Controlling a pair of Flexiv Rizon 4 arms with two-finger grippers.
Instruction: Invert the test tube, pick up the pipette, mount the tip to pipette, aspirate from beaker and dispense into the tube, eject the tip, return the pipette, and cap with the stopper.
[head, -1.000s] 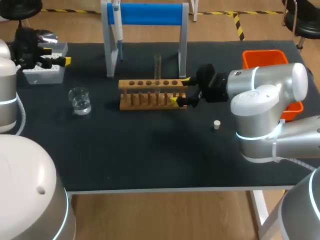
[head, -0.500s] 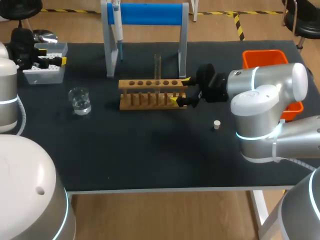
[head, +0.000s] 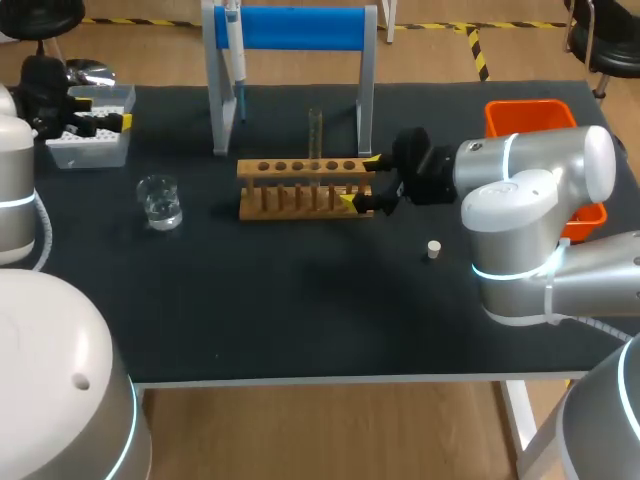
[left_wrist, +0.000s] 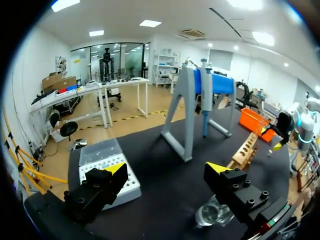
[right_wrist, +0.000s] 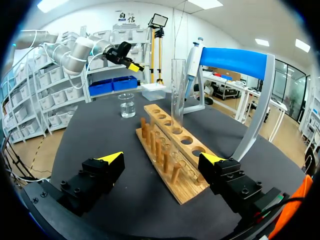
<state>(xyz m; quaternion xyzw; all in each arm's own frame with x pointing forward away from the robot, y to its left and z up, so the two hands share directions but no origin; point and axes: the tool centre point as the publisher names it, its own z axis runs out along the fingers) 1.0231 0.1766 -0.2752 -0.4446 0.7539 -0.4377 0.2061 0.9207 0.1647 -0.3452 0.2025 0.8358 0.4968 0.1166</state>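
Presently, we hold nothing: pipette (left_wrist: 204, 107) hangs upright on the blue stand (left_wrist: 186, 112), ahead of our released left gripper (left_wrist: 167, 168), the nearer one; right gripper (right_wrist: 162, 158), released, sits at the end of the wooden rack (right_wrist: 172, 165).

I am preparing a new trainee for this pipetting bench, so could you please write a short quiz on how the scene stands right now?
1. Short answer: is the right end effector, at the end of the wooden rack, open or shut?
2. True or false: the test tube stands upright in a hole of the rack.
3. Where is the pipette?
A. hanging on the blue stand
B. held in the right end effector
C. lying across the rack

Key: 1 open; 2 true; 3 A.
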